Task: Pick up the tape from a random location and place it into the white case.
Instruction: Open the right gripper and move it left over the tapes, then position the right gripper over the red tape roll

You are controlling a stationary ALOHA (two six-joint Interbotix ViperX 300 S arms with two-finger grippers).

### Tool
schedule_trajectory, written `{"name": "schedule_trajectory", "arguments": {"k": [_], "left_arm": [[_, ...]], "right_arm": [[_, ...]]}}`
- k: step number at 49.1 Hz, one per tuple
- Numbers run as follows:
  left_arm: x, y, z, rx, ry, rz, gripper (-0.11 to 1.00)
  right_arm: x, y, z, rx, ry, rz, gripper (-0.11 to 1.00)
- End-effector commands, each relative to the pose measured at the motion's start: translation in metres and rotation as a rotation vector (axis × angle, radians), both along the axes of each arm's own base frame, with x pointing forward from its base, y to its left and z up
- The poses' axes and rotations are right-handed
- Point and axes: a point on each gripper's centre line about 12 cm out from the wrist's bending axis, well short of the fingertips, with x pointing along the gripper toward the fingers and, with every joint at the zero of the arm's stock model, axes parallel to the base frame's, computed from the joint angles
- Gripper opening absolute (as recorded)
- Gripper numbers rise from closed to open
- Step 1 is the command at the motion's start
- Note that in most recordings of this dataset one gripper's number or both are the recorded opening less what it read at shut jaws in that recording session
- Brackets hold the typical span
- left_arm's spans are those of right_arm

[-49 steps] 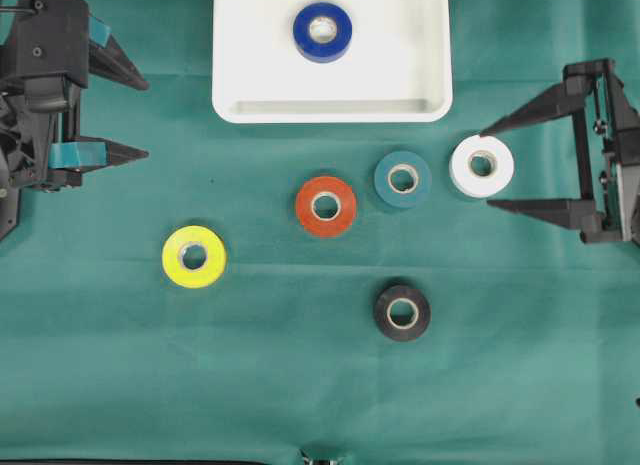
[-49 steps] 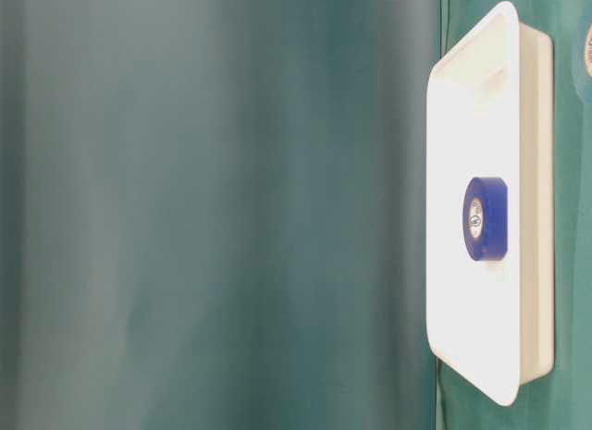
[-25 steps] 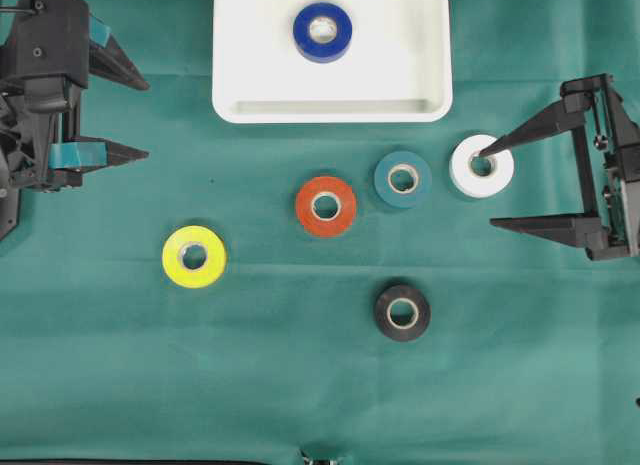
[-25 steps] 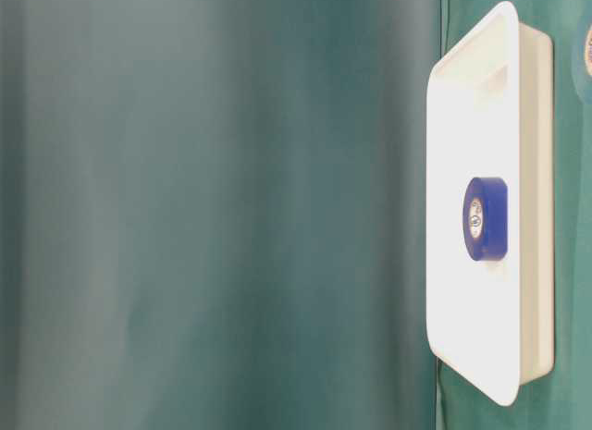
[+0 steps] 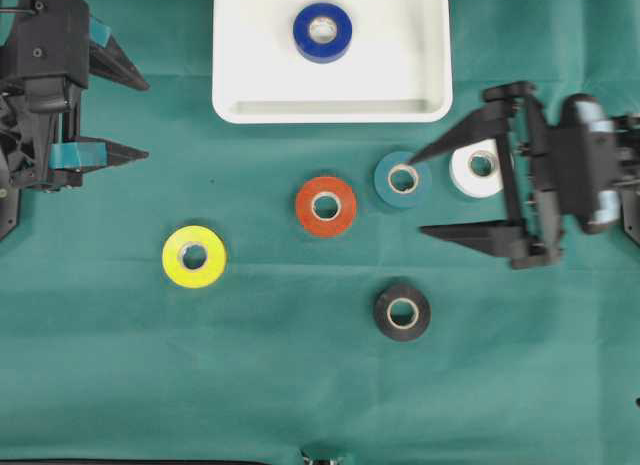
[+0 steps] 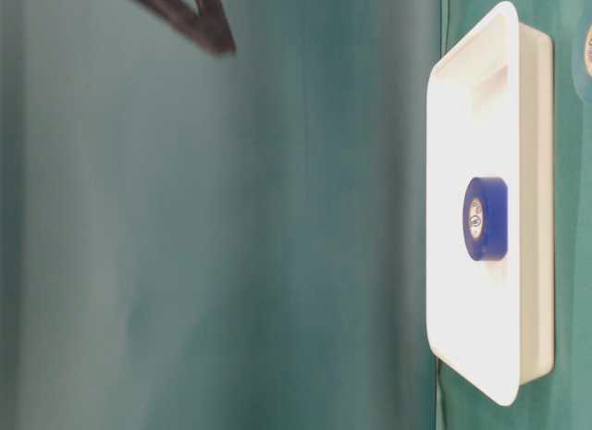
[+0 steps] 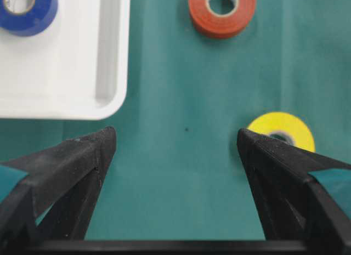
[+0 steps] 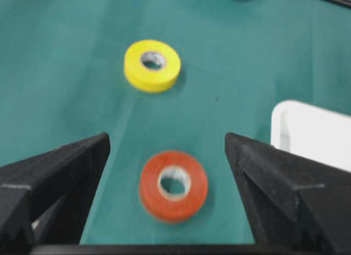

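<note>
Look at the right tool (image 5: 420, 193): spread wide, nothing in it. Hangs over the middle of the table (image 5: 300, 385), with one finger tip over the hole of the teal tape (image 5: 403, 178) and the white tape (image 5: 478, 170) partly hidden under the arm. Look at the left tool (image 5: 148, 119) too: also spread wide, empty, parked far off at the side.

Find one roll already in the white case (image 5: 400, 85): the blue tape (image 5: 322, 31). Find the other rolls out on the green cloth: the red tape (image 5: 326, 205), the yellow tape (image 5: 194, 256) and the black tape (image 5: 402, 312), plus the teal and white ones.

Now think about trouble.

- Hard to say which roll to grab. Seen from the right wrist, the red tape sits between the two fingers, a bit ahead. Could end up half on teal, half on red.
- Could come down on top of the teal tape and push it, not grab it. Sits right beside the white tape, so might knock that one too.
- Could pinch only the edge of a roll. Round and smooth, so might pop out and roll away.
- Could catch the green cloth and bunch it up.
- Could bump the rim of the white case on the way over, since the case sits close by.
</note>
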Motion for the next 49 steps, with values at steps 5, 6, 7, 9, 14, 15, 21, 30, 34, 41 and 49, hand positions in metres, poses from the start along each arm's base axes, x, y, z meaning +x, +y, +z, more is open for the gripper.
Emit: {"name": "schedule_trajectory", "arguments": {"k": [5,6,7,9,14,15,21,30,34,41,49], "left_arm": [[0.002,0.0,0.009,0.001,-0.029,-0.001,0.98],[0.002,0.0,0.009,0.001,-0.029,-0.001,0.98],[0.002,0.0,0.008,0.001,-0.028,-0.001,0.98],[0.001,0.0,0.009,0.001,-0.031,-0.001,0.98],[0.002,0.0,0.008,0.001,-0.026,-0.001,0.98],[0.002,0.0,0.009,0.001,-0.028,-0.001,0.98],[0.002,0.0,0.009,0.001,-0.028,-0.001,0.98],[0.001,0.0,0.009,0.001,-0.028,-0.002,0.98],[0.001,0.0,0.008,0.001,-0.025,-0.002,0.98],[0.001,0.0,0.008,0.0,-0.025,0.0,0.98],[0.001,0.0,0.008,0.0,-0.025,0.0,0.98]], "right_arm": [[0.035,0.004,0.018,-0.005,-0.033,0.003,0.92],[0.039,0.004,0.018,-0.007,-0.033,0.004,0.92],[0.044,0.004,0.018,-0.007,-0.028,0.004,0.92],[0.053,0.005,0.017,-0.01,-0.026,0.003,0.92],[0.071,0.007,0.018,-0.012,-0.02,0.004,0.92],[0.074,0.007,0.018,-0.014,-0.02,0.004,0.92],[0.088,0.008,0.019,-0.015,-0.015,0.004,0.92],[0.092,0.009,0.019,-0.011,-0.009,0.002,0.92],[0.091,0.009,0.017,-0.007,0.005,-0.001,0.92],[0.09,0.008,0.015,-0.002,0.027,-0.005,0.92],[0.089,0.008,0.012,0.006,0.062,-0.012,0.92]]}}
